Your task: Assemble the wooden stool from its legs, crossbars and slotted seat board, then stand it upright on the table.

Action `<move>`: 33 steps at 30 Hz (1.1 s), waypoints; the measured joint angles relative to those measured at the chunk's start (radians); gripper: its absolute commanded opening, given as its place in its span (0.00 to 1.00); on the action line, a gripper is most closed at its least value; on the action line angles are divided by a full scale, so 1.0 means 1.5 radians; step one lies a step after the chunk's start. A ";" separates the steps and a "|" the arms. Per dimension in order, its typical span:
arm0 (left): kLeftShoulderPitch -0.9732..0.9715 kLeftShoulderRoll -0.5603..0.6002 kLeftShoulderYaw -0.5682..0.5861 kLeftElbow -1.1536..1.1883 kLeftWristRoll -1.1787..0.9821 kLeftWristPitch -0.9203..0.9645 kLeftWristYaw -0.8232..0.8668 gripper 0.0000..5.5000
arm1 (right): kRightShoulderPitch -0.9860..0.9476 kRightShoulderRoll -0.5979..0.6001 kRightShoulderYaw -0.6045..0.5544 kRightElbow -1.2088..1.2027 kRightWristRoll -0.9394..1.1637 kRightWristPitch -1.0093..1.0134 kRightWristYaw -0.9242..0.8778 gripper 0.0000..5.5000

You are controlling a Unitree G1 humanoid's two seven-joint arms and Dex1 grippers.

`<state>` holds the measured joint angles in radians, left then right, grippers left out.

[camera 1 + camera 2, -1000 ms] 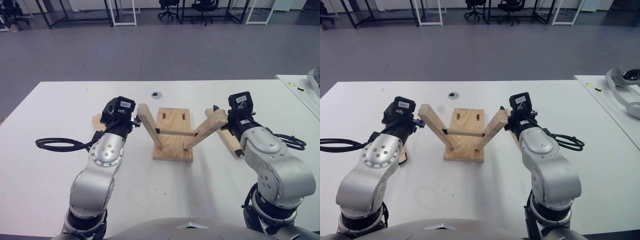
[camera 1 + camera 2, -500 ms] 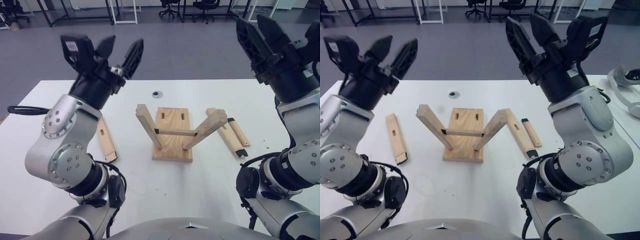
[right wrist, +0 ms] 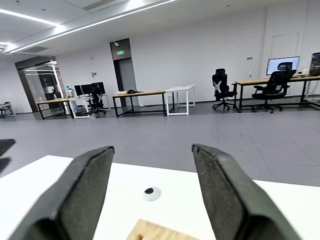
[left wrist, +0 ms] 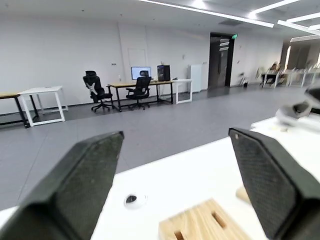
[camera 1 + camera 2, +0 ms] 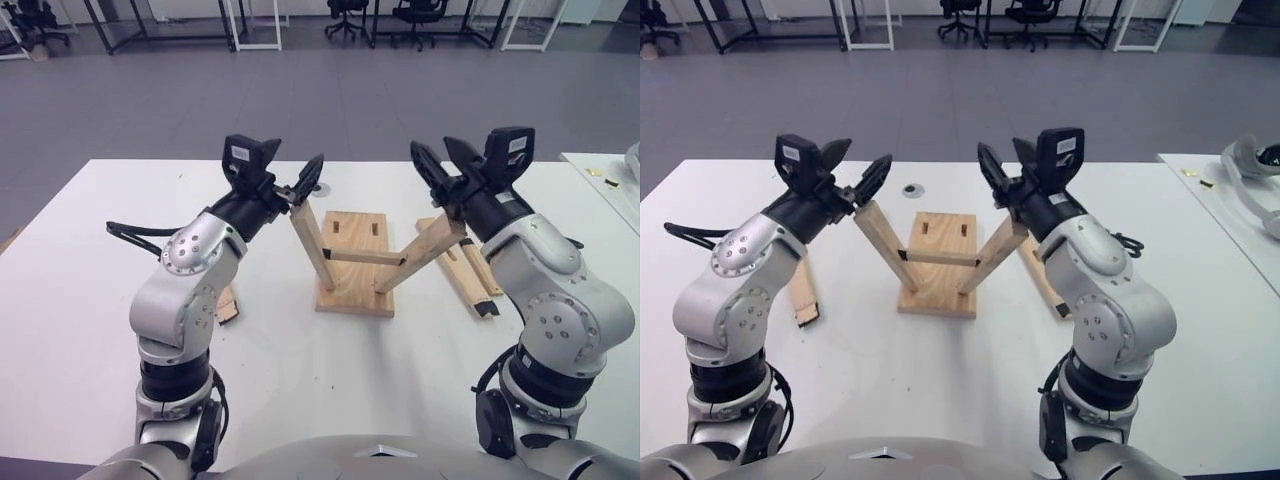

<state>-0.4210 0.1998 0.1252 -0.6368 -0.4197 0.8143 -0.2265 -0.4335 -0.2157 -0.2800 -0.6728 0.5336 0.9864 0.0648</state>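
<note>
Both arms have come up a little since 0.5 s ago, and are well above the table. Nearest us, seat board [image 5: 356, 292] lies flat on table [image 5: 80, 300] w/ left leg [image 5: 312, 240] and right leg [image 5: 425, 255] splayed outward, crossbar [image 5: 365, 258] joining them. Spare pieces [image 5: 463, 272] lie R of board; third piece [image 5: 226, 303] L, partly behind arm. Farther back, left gripper [image 5: 298, 155] and right gripper [image 5: 430, 145] sit just by the leg tops, fingers apart, gripping nothing. Grommet [image 5: 912, 189] beyond.
</note>
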 measured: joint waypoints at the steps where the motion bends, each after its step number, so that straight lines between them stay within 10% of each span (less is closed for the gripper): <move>1: -0.015 0.004 0.021 -0.006 -0.007 0.003 0.004 0.71 | -0.001 -0.026 -0.009 0.020 -0.019 -0.018 0.009 0.53; 7: 0.013 0.012 0.145 -0.059 -0.095 0.002 0.032 0.71 | 0.172 -0.266 0.212 0.071 -0.141 -0.075 0.195 0.53; 17: 0.311 0.072 0.167 -0.004 0.023 -0.126 0.017 0.71 | 0.088 -0.168 0.410 -0.047 -0.107 -0.111 0.253 0.53; 23: 0.414 0.129 0.046 0.021 0.136 -0.168 -0.011 0.71 | 0.082 -0.288 0.311 0.318 -0.253 -0.307 0.256 0.53; 33: 0.382 0.366 -0.169 0.033 0.333 -0.140 -0.163 0.71 | -0.085 -0.204 0.384 1.024 -0.412 -0.814 0.338 0.53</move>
<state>0.1524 0.7494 -0.1280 -0.5872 0.0803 0.6042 -0.4715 -0.5613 -0.5210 0.2967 0.8628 -0.0849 -0.2343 0.5716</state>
